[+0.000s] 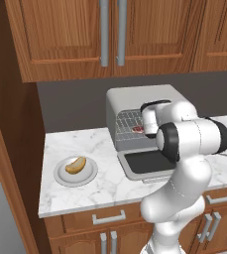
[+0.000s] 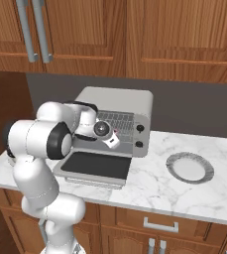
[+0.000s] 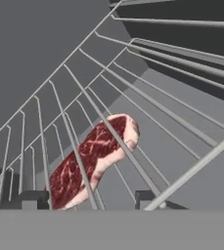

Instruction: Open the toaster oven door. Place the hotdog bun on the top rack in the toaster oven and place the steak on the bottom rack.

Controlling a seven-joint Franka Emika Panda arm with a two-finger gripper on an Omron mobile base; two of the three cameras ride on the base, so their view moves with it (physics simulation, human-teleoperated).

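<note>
We see a marble bench (image 1: pixel 80 191) carrying a grey toaster oven (image 2: pixel 117 101) whose door (image 1: pixel 147 162) lies folded down flat. Our pincer (image 3: pixel 86 197) reaches inside with its tips spread either side of the steak (image 3: pixel 91 158), which lies among the wire racks. A hotdog bun (image 1: pixel 76 164) sits on a plate (image 1: pixel 61 177) left of the oven.

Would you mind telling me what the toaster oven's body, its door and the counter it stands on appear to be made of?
The toaster oven looks like light grey matte metal: smooth, evenly shaded panels with rounded corners. Its door, lying open and flat, appears to be dark glass in a pale metal frame, judging by the black panel inside a grey border. The counter looks like polished white marble with grey veins, though it may be an imitation.
</note>
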